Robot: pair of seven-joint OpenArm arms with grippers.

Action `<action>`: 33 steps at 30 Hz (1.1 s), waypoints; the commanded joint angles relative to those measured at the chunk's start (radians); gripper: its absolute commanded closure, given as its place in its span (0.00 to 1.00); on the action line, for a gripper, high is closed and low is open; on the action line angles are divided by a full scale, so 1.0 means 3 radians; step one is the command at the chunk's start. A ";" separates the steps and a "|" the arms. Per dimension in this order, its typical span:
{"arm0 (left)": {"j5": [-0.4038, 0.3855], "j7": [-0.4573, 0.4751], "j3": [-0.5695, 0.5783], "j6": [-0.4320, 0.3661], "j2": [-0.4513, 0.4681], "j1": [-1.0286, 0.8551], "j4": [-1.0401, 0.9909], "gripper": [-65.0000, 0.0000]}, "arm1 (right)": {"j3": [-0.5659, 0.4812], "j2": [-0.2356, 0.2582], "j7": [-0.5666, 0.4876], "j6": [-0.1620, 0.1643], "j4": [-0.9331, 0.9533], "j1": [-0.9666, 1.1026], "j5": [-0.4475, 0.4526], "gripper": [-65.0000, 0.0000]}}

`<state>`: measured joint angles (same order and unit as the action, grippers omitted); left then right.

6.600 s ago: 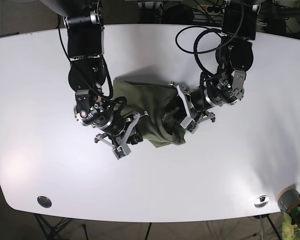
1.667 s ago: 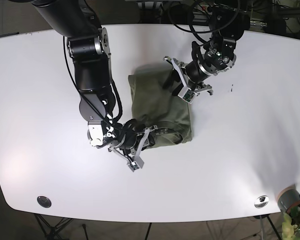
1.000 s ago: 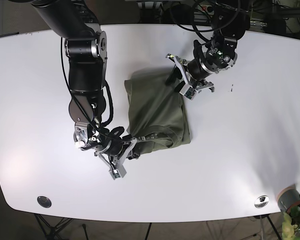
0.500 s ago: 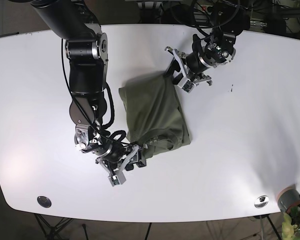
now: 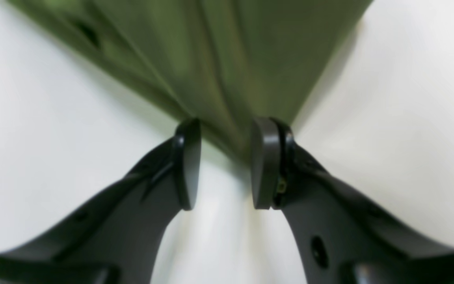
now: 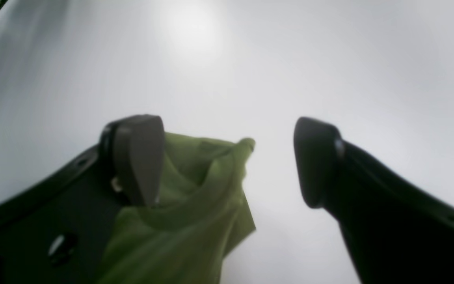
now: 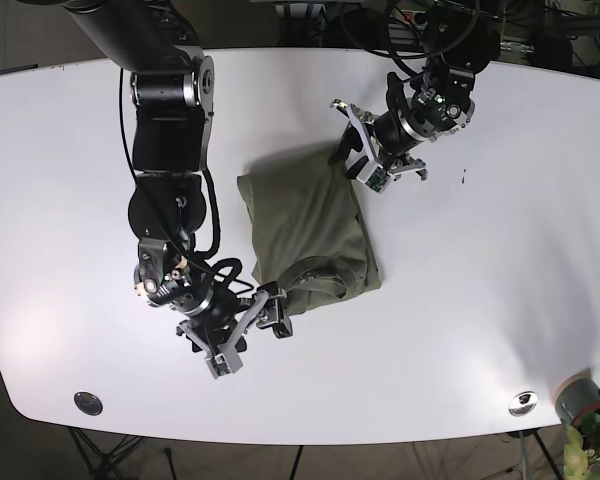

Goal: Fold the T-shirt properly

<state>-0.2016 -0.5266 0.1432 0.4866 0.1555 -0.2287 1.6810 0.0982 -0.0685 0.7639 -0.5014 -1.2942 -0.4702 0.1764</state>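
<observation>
The olive-green T-shirt [image 7: 315, 225] lies folded in a rough rectangle in the middle of the white table [image 7: 460, 300]. My left gripper [image 7: 352, 160] is at its far right corner. In the left wrist view the gripper [image 5: 226, 163] is nearly closed, with nothing between its fingertips and the T-shirt [image 5: 219, 59] lying beyond them. My right gripper [image 7: 255, 325] is at the shirt's near left edge. In the right wrist view it [image 6: 227, 157] stands wide open, and a fold of the T-shirt [image 6: 187, 221] rests against one finger [image 6: 138, 157].
Two round metal discs [image 7: 88, 403] [image 7: 523, 402] sit near the table's front edge. A grey pot [image 7: 580, 398] with a plant stands past the front right corner. A small dark mark [image 7: 464, 177] is on the table right of the left gripper.
My left gripper moved to the shirt's far right corner and came down a little. My right gripper shifted along the near left edge. The shirt's left side moved a little toward the front.
</observation>
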 commanded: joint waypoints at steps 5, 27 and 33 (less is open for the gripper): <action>-0.0026 0.0075 -0.0020 -0.0008 -0.0009 0.0238 0.0148 0.71 | -0.0003 0.0062 0.0141 -0.0039 -0.0859 0.0353 0.0059 0.34; -0.0021 0.0290 0.0906 -0.2392 -0.0464 0.1174 -0.0236 0.22 | 0.1281 0.0435 0.0464 -0.0039 -0.1197 0.0869 0.0985 0.35; -0.0021 0.0883 0.1284 -0.2954 -0.0464 0.1281 -0.0778 0.16 | 0.1363 0.0614 0.0464 -0.0014 -0.1028 0.0879 0.1230 0.35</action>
<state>-0.2131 -0.2947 0.5064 -0.3637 0.0177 0.1371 1.4776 0.5102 0.0963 0.9253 -0.4965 -1.5921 -0.1825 0.5053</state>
